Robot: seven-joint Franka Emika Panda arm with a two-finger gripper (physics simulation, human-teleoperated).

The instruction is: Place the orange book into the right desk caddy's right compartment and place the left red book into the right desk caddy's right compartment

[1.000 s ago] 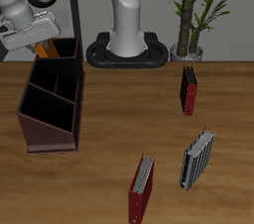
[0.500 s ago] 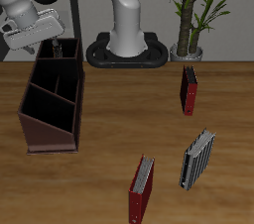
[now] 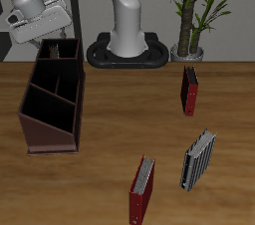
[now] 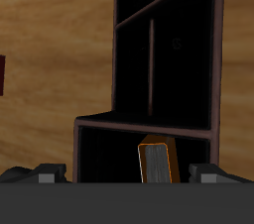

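The right desk caddy (image 3: 48, 127), a dark maroon box with inner dividers, stands near the table's back. My gripper (image 3: 57, 40) hangs open and empty just above its rearmost compartment. In the wrist view the orange book (image 4: 156, 161) stands inside that compartment of the caddy (image 4: 115, 59), below and between my spread fingertips (image 4: 45, 175). The orange book is hidden in the exterior view. The left red book (image 3: 189, 90), dark red with a black edge strip, stands on the table far from the gripper, near the plant.
A brighter red book with a pale page edge (image 3: 142, 189) and a grey-and-black striped book (image 3: 197, 159) stand near the table's front edge. A potted plant (image 3: 192, 15) and the robot's base (image 3: 127, 52) are at the back.
The gripper let go of the orange book, which stays in the caddy. It has since risen above the caddy's rim.
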